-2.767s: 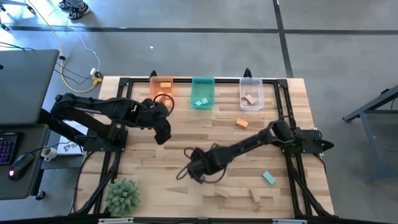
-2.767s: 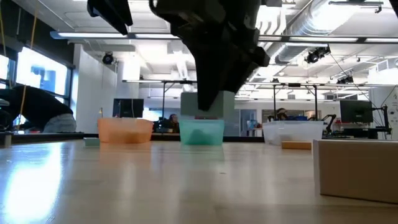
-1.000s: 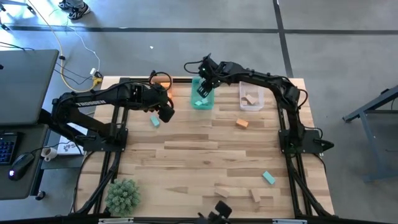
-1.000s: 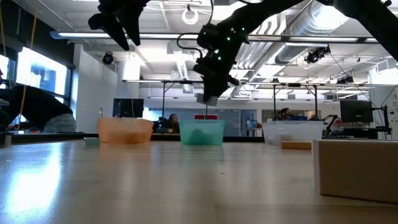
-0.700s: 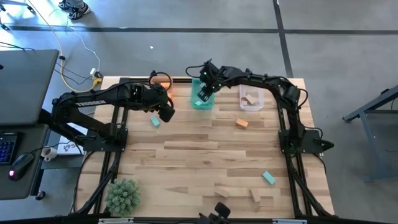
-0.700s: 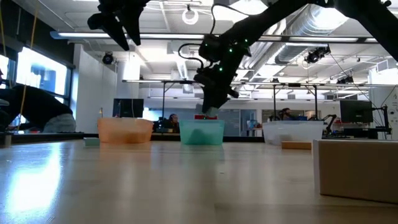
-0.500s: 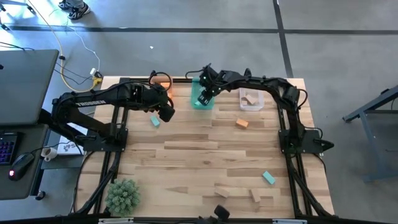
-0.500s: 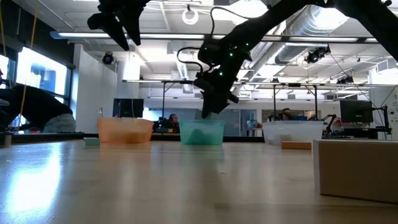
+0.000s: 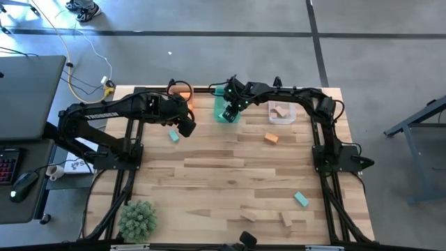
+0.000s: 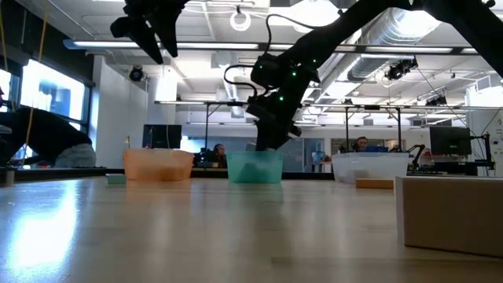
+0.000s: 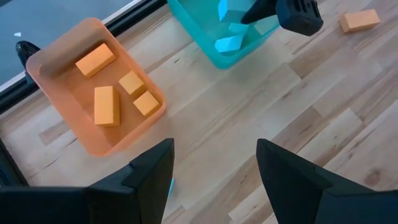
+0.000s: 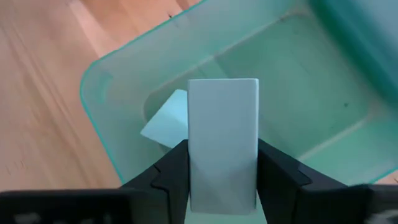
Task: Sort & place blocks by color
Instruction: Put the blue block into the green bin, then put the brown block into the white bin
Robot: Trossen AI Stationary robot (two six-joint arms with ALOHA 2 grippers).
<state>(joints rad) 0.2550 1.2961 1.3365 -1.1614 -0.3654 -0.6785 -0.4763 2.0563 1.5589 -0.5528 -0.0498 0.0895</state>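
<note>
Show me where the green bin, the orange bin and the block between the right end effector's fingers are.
green bin (image 12: 99, 124): right wrist view, on its near rim.
orange bin (image 11: 62, 134): left wrist view, on its bare floor.
teal-green block (image 12: 222, 143): right wrist view, on the middle of its face.

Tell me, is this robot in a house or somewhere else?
Probably a big lab or workshop, not a house. The low view shows exposed ceiling ducts, long strip lights and desks with monitors behind the wooden table.
</note>
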